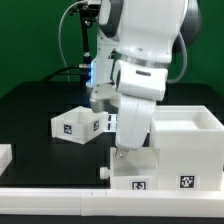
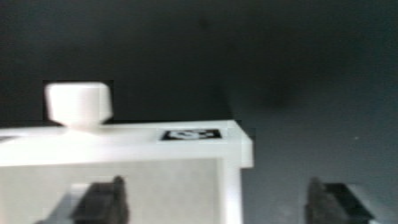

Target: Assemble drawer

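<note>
Exterior view: no brand name or readable writing is shown; the clearest markings are black-and-white square tags. One tag is seen on the front of a small box tray (image 1: 76,124) at centre left, and two more appear near the bottom edge, one on the low tray (image 1: 135,172) beneath the arm and one on the front of the large hollow casing (image 1: 186,150) at lower right. In the wrist view a further tag (image 2: 189,134) is printed on an upright face of a white tray (image 2: 125,165), beside a rounded white knob (image 2: 79,105) sticking out sideways from that same part.

The work surface is a black table (image 1: 35,105), backed by a green wall across the top of the frame. A long white border rail (image 1: 60,200) runs along the bottom edge, and a small white piece is cut off at the lower left edge. Black cables hang behind the white robot arm (image 1: 140,60), which fills the middle of the frame.

The gripper (image 2: 214,200) is seen in the wrist view with its two dark fingers (image 2: 98,200) spread wide, one at the lower left and one at the lower right. The white tray lies between them, its right corner reaching only partway across the gap. Nothing is clamped; whether the left finger touches the tray cannot be told. In the exterior view the gripper's fingertips show below the end of the arm.
</note>
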Available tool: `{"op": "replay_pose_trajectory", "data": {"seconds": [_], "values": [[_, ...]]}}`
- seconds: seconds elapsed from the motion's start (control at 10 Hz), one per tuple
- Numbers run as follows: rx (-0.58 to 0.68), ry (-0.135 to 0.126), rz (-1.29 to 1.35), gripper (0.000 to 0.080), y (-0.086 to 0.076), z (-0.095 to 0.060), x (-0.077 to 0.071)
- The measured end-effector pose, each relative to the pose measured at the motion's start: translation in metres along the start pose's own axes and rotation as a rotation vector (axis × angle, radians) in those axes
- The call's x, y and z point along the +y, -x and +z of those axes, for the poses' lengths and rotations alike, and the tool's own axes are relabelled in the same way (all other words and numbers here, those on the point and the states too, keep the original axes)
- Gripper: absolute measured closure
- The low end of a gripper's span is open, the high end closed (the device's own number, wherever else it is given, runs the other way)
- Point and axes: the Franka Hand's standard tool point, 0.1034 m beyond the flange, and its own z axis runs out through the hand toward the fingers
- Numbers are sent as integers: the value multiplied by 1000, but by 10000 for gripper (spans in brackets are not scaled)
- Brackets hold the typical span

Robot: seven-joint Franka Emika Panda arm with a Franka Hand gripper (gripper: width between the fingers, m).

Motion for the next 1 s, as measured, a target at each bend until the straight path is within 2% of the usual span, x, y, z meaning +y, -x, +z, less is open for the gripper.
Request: {"op": "replay_pose_trajectory", "data": {"seconds": [0.1,0.2,0.3,0.5,0.6,0.8,1.0], "values": [[-13,-12,13,246,2,-13,9],[-14,-6,7,167,7,-22,20],[24,-2,-2,155,19,-20,23],[93,-6,-24,150,47,3,24],[132,-21,-20,150,54,14,23],[207,-30,-30,150,62,23,19],[288,-41,4,150,59,28,10]]}}
